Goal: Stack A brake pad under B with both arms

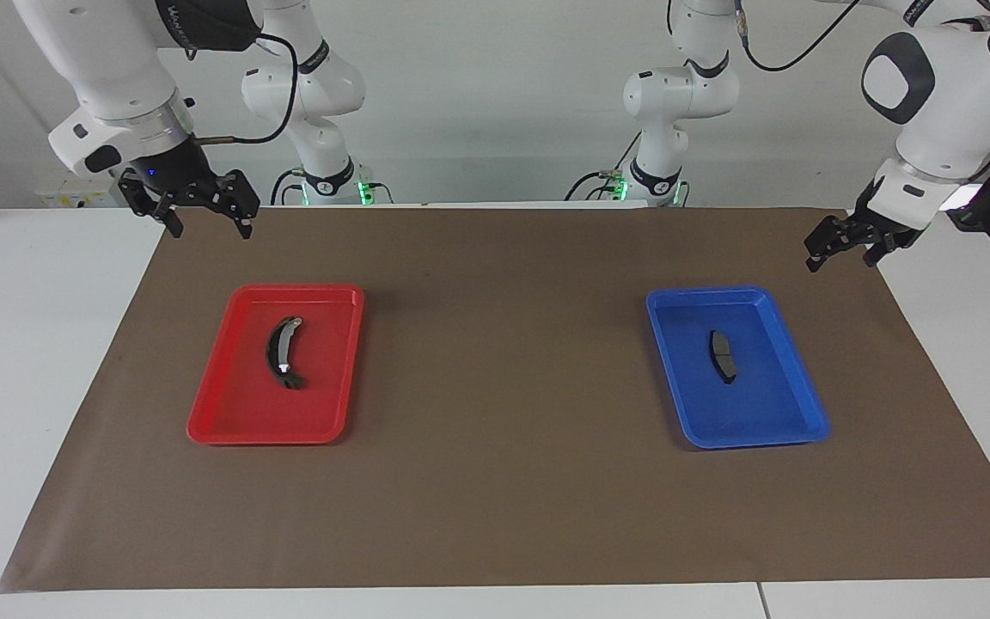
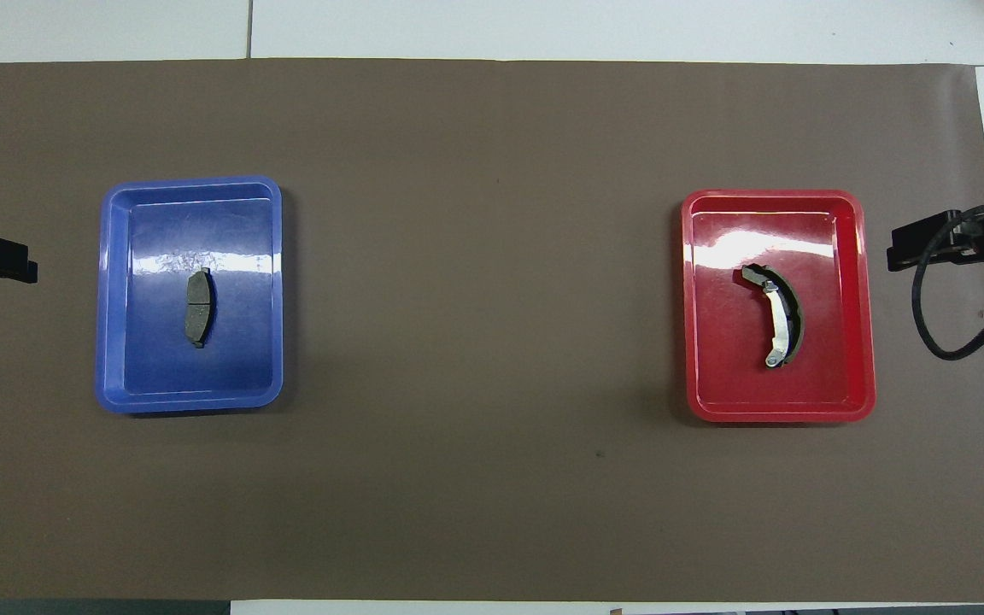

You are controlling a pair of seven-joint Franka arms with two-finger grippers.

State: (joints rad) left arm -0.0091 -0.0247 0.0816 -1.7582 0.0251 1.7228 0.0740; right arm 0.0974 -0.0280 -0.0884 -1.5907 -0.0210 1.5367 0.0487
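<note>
The A brake pad, short, flat and dark grey, lies in the blue tray toward the left arm's end of the table; it also shows in the overhead view. B, the long curved crescent with a silvery inner strip, lies in the red tray toward the right arm's end; it also shows in the overhead view. My left gripper hangs open and empty over the mat's edge beside the blue tray. My right gripper hangs open and empty over the mat's edge, apart from the red tray.
A brown mat covers the table's middle, with white tabletop around it. The blue tray and red tray stand far apart on the mat. A black cable hangs by the right gripper.
</note>
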